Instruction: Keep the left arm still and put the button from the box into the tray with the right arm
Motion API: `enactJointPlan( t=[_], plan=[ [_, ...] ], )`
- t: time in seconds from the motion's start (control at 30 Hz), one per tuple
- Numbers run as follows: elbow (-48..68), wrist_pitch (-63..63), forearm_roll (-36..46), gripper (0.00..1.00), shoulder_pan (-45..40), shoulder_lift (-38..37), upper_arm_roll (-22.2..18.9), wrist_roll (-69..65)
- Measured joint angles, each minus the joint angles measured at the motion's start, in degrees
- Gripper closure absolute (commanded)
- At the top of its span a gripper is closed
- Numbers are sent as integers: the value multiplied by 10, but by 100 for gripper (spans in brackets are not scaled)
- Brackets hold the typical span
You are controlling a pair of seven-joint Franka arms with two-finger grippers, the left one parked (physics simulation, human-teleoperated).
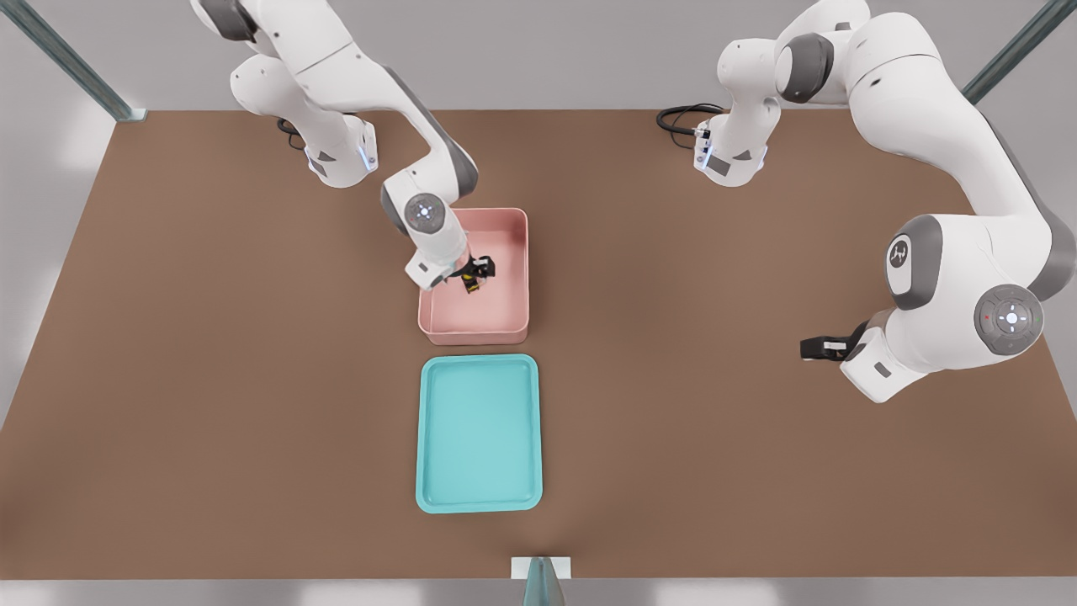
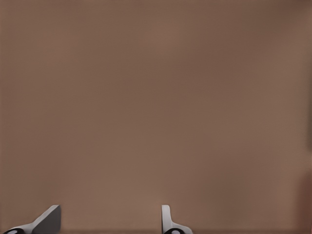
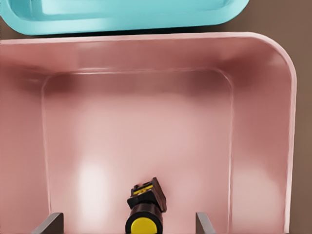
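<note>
The right arm's gripper (image 1: pixel 476 276) hangs over the pink box (image 1: pixel 515 252), fingers (image 3: pixel 204 223) apart above the button (image 3: pixel 144 214). The teal tray (image 1: pixel 436 438) lies at the box's six o'clock. No readable writing.

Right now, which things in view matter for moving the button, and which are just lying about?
For the job:
button, lying in the pink box
teal tray
tool, open, above the box and the button

Lying about:
black cable at the table's far edge

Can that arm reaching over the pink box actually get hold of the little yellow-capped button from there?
Probably yes, by going lower: the gripper is above the box, open, and the button lies below its fingers with nothing in between.
</note>
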Motion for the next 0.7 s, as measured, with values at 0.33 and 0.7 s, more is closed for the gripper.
enactJointPlan(
  t=[0.33, 0.7],
  plan=[
    [-65, 112, 5, 0, 4, 23, 24, 11],
    [-82, 155, 5, 0, 3, 44, 33, 18]
  ],
)
